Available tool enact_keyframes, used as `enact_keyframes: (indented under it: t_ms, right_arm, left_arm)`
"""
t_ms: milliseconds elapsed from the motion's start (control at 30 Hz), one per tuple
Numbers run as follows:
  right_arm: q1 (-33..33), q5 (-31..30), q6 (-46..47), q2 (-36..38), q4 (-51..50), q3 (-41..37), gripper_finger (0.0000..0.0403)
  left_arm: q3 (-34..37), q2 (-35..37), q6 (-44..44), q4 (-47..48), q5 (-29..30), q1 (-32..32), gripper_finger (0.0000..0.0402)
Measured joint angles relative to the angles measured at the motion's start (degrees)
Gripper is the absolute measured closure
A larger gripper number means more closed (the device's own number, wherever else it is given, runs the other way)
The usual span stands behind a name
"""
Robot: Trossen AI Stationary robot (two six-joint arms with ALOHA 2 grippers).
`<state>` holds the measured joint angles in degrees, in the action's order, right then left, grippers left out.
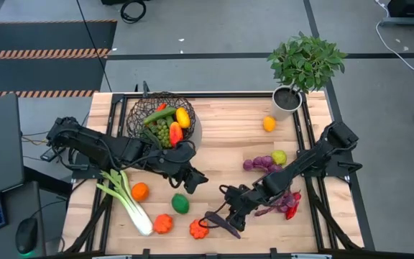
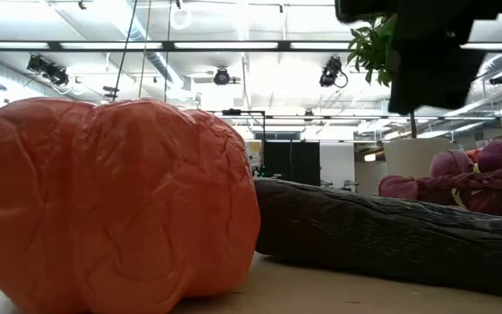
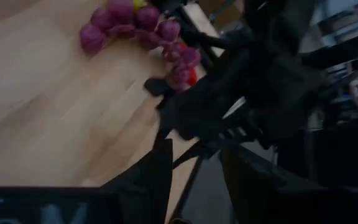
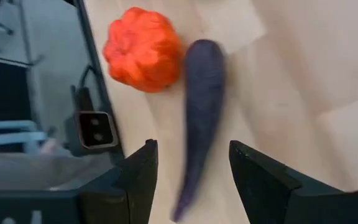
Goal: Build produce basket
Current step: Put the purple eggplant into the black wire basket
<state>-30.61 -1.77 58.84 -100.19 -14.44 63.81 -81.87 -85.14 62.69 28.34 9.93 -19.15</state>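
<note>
The dark wire basket (image 1: 149, 109) stands at the far left and holds grapes, a yellow piece and a red piece. My right gripper (image 4: 191, 180) hangs open just above a dark purple aubergine (image 4: 202, 118), one finger on each side of its near end, without touching it. The aubergine lies flat near the front edge (image 1: 221, 224), beside an orange pumpkin-shaped piece (image 4: 143, 48). Over the middle of the table, my left gripper (image 1: 197, 181) is open with nothing between its fingers. It points toward the right arm and a purple grape bunch (image 3: 135, 22).
A leek (image 1: 126, 203), an orange (image 1: 140, 191), a green lime (image 1: 180, 203) and a second orange piece (image 1: 163, 223) lie front left. Purple grapes (image 1: 259, 163), a yellow-green fruit (image 1: 279, 156), a red chilli (image 1: 292, 210) and a lemon (image 1: 269, 124) lie right. A potted plant (image 1: 304, 68) stands far right.
</note>
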Motion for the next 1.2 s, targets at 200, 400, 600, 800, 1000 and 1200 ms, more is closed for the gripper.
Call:
enact_keyframes:
  t_ms: [200, 400, 600, 800, 1000, 1200]
  right_arm:
    - [-0.1, 5.7, 2.3, -5.1, 6.4, 0.1, 0.0198]
    - [-1.1, 3.0, 2.2, -6.8, 6.2, -0.1, 0.0198]
    - [-1.6, -3.3, -0.3, -6.0, 7.4, 0.0, 0.0194]
    - [-1.7, -4.9, -5.7, -7.1, 8.3, 0.0, 0.0159]
    - [-1.9, -6.6, -12.2, -8.8, 8.3, -0.1, 0.0109]
    - [-3.1, -9.8, -23.7, -10.3, 11.4, 0.0, 0.0091]
  left_arm:
    - [0.0, 0.0, 2.7, -1.0, -0.1, -1.1, 0.026]
    - [0.0, 0.0, 3.7, -1.4, 0.1, -2.3, 0.026]
    - [0.0, 0.0, 3.9, -1.4, 0.6, -2.3, 0.026]
    - [0.0, 0.0, 3.7, -1.0, 0.6, -2.2, 0.026]
    - [0.0, 0.0, 3.7, 0.2, 0.8, -2.2, 0.026]
    - [-0.1, 0.0, 3.5, 0.9, 1.9, -2.2, 0.0266]
